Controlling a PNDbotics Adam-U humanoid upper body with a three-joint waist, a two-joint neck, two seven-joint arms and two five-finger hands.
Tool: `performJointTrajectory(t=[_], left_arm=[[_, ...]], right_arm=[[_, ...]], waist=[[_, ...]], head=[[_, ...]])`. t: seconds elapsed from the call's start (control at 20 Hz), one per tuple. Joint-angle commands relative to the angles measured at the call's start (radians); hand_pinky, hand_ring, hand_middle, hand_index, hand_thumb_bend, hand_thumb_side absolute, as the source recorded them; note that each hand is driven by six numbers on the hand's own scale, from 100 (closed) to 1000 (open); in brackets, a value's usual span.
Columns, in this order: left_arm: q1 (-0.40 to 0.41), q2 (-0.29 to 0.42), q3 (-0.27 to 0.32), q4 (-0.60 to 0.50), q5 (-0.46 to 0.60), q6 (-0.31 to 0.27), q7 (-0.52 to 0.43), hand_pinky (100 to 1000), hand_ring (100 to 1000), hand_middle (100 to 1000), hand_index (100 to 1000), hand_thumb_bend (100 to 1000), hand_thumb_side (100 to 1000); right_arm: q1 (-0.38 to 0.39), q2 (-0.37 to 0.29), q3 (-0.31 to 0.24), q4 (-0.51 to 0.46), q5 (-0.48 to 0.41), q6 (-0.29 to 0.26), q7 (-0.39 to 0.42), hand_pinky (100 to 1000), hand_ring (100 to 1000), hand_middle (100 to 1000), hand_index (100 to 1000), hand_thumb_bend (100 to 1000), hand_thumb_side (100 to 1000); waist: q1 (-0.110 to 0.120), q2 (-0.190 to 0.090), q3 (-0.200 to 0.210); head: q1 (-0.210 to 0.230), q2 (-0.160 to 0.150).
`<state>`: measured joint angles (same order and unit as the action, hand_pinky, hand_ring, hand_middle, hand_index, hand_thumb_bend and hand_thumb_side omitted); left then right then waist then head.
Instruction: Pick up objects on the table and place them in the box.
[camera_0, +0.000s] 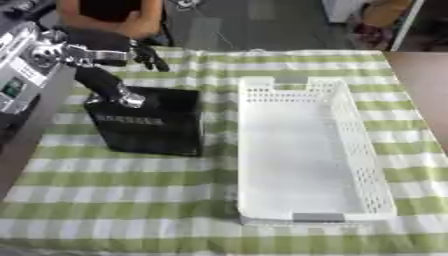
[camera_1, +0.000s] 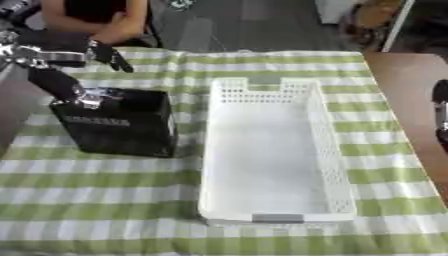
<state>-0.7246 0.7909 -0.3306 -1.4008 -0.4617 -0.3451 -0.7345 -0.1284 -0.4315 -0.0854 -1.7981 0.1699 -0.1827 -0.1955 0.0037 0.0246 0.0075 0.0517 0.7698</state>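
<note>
A black box-shaped package (camera_0: 153, 127) with pale lettering on its front stands on the green-and-white checked cloth, left of centre. My left hand (camera_0: 147, 56) hangs over the cloth just beyond the middle of the package's far edge, its dark fingers drooping and relaxed, holding nothing. Its black thumb with a silver end (camera_0: 129, 98) reaches down over the package's top. The white perforated basket (camera_0: 360, 131) lies lengthwise to the right of the package, with nothing inside. My right hand (camera_1: 440, 107) shows only as a dark shape at the right edge.
The grey body of my left arm shows at the left edge. Bare brown tabletop (camera_0: 424, 80) lies right of the cloth. Open cloth (camera_0: 122, 200) spreads in front of the package.
</note>
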Motion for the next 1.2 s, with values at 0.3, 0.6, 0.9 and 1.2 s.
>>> performJointTrajectory(t=[0.3,0.6,0.9,1.2], left_arm=[[-0.025,0.001,-0.004,0.020,-0.005,-0.015,-0.024,848,811,848,940,1000,788],[-0.024,-0.010,-0.008,0.041,-0.010,-0.019,-0.029,844,810,847,940,1000,792],[-0.022,-0.024,-0.014,0.067,-0.023,-0.026,-0.033,846,811,847,937,1000,798],[-0.019,-0.034,-0.017,0.085,-0.036,-0.035,-0.032,847,813,847,936,1000,803]], right_arm=[[-0.004,-0.016,-0.003,-0.010,-0.004,-0.002,0.003,840,862,790,924,332,637],[-0.005,-0.015,-0.002,-0.010,-0.005,-0.003,0.004,840,861,790,924,331,637],[-0.005,-0.015,-0.001,-0.010,-0.006,-0.003,0.006,841,861,790,924,331,637],[-0.006,-0.014,0.000,-0.010,-0.008,-0.004,0.007,841,861,790,924,330,638]], waist=[[-0.001,-0.011,-0.004],[-0.002,-0.010,-0.005],[-0.003,-0.010,-0.007],[-0.004,-0.009,-0.008]], head=[[-0.005,0.000],[-0.006,0.000],[-0.004,0.000],[-0.004,0.000]])
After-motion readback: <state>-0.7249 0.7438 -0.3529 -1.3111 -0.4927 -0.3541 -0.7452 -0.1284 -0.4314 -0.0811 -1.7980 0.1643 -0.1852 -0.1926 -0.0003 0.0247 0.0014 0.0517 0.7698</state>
